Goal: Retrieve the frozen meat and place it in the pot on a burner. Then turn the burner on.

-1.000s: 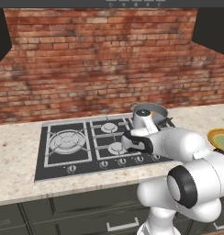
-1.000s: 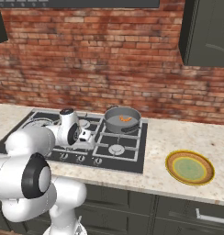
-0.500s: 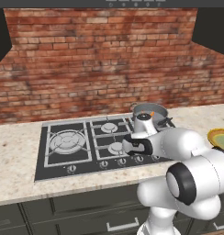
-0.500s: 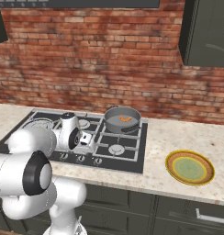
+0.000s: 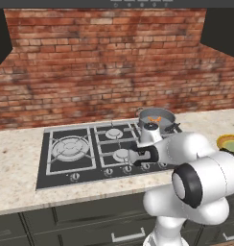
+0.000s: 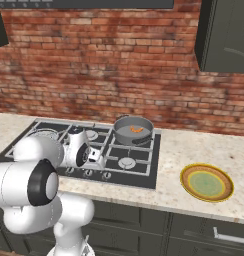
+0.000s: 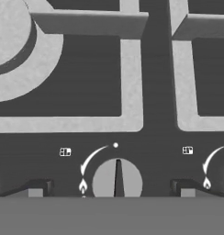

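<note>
since the meat (image 6: 136,129) already sits in the pot (image 6: 133,131), i'm on the burner step: my pincer (image 7: 111,193) is spread wide around a knob (image 7: 117,179), needs closing and twisting.

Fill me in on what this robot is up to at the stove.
The frozen meat already lies in the pot, which sits on the back right burner of the hob. The arm has gone low over the front edge of the hob, and its gripper is open, with a control knob between the fingertips. The knob's pointer is at the off mark, so the burner looks not yet turned on. A yellow-green plate lies on the counter to the right.
</note>
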